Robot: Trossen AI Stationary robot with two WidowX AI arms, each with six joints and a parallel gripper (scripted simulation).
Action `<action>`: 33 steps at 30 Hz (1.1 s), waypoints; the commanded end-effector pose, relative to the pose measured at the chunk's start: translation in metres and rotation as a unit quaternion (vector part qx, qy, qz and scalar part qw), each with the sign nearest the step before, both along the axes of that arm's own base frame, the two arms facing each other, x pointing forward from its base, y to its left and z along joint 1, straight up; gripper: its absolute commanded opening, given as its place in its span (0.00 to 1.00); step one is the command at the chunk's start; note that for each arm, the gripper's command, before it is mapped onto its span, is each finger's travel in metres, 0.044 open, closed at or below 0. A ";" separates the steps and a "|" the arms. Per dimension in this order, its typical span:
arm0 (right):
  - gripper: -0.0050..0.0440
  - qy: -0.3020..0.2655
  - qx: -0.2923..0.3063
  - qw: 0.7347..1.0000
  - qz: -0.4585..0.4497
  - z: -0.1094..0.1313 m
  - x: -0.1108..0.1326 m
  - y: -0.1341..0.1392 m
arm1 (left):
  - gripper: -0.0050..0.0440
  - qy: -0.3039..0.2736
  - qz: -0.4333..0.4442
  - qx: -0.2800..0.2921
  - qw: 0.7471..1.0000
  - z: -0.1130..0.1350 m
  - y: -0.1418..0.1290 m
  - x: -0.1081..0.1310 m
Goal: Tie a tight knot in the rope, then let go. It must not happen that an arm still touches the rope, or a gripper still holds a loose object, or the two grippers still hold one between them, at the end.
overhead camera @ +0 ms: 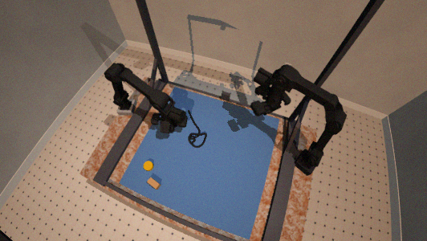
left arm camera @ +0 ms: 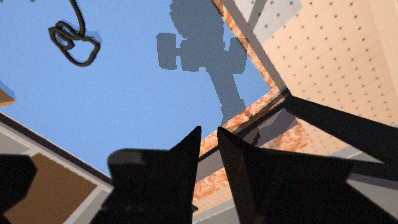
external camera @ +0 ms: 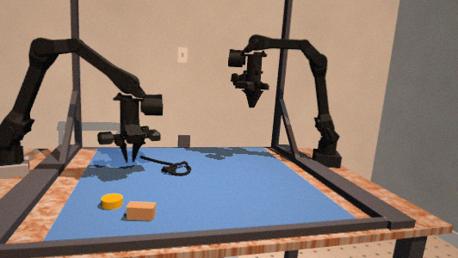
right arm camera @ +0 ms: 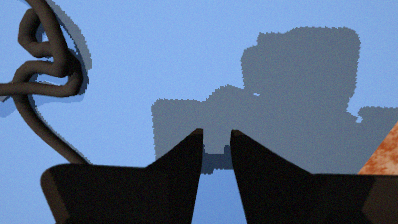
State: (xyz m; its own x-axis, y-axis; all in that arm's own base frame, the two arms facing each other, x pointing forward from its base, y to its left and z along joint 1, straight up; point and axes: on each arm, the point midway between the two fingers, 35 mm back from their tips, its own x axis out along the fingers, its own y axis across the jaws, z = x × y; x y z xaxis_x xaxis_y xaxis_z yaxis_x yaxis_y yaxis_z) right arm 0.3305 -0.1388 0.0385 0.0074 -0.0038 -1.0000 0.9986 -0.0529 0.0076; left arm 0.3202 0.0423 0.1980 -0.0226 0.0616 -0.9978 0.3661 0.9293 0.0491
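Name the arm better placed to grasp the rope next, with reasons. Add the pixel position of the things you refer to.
Right, I'd judge: the right end effector [overhead camera: 164, 127] [external camera: 131, 161] [right arm camera: 216, 135] is low beside the rope [overhead camera: 197, 146] [external camera: 176, 174] [left arm camera: 82, 65] [right arm camera: 50, 89], slightly open, while the left end effector [overhead camera: 258, 109] [external camera: 251, 106] [left arm camera: 209, 130] hangs higher and farther away.

Matte black jointed arms [overhead camera: 335, 116] [external camera: 320, 69], tapered fingertips [external camera: 125, 156]

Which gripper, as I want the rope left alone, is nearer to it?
Right. The right gripper hovers low beside the rope; the left gripper hangs high, farther away.
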 end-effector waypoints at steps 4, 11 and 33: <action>0.28 -0.009 -0.003 1.000 -0.002 0.008 -0.012 0.006 | 0.28 -0.013 0.003 0.003 1.000 0.008 0.000 -0.001; 0.28 -0.009 -0.003 1.000 -0.002 0.008 -0.007 0.004 | 0.28 -0.013 0.003 0.003 1.000 0.008 0.000 -0.001; 0.28 -0.010 -0.004 1.000 -0.002 0.009 0.023 -0.011 | 0.28 -0.013 0.003 0.003 1.000 0.008 0.000 -0.001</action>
State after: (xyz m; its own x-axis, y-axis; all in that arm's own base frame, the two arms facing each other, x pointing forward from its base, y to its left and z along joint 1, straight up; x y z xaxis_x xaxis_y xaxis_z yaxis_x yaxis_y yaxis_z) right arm 0.3442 -0.1453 0.0398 -0.0008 -0.0004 -1.0000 0.9985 -0.0552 -0.0008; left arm 0.3202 0.0423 0.1980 -0.0226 0.0616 -0.9978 0.3661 0.9293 0.0491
